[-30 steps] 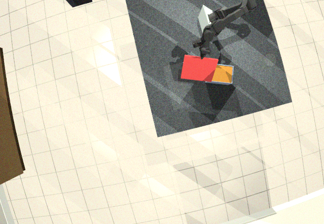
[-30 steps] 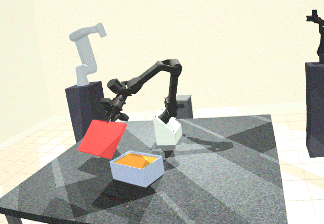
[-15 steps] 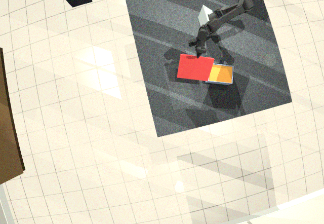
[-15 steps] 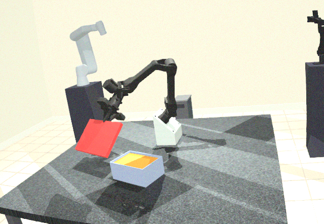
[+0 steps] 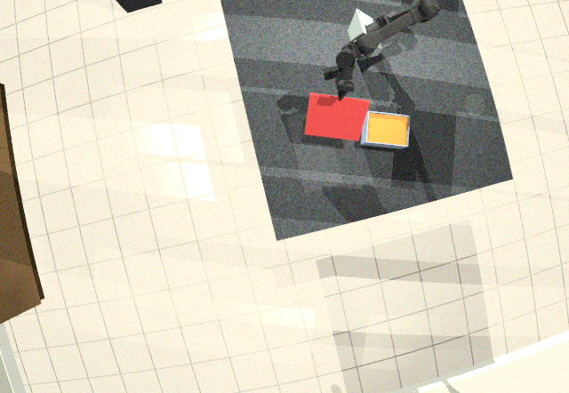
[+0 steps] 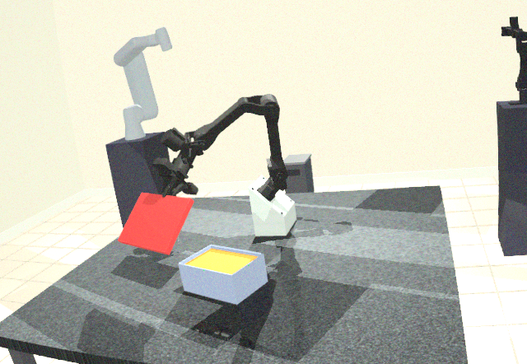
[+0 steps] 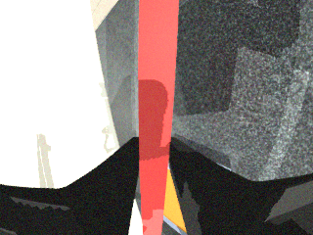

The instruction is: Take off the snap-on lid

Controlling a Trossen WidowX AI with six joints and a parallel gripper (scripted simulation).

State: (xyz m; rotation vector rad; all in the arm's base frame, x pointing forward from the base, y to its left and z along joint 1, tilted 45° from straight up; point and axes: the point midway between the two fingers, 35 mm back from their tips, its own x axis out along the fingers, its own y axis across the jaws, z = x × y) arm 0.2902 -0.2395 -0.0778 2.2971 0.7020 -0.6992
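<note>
My jaws are clenched on one edge of the red lid (image 5: 336,117) (image 6: 156,224) (image 7: 157,54), which slopes down from them above the worktop (image 5: 303,196) (image 6: 404,321) (image 7: 264,98), beside the open box (image 5: 386,146) (image 6: 208,281). It seems light, stiff, perhaps slippery; I'd keep this mid-edge hold.

- the gripper's fingertips (image 5: 340,98) (image 6: 165,194) are too small to make out in the top and exterior views.
- the lid (image 5: 336,116) (image 6: 156,222) (image 7: 157,49) runs off the wrist view's far edge.
- the box (image 5: 386,146) (image 6: 208,281) (image 7: 173,226) is mostly hidden there behind the right finger.
- the brown furniture (image 5: 16,242) is cut off at the top view's left edge.
- the black arm (image 6: 521,53) is cut off at the exterior view's right.
</note>
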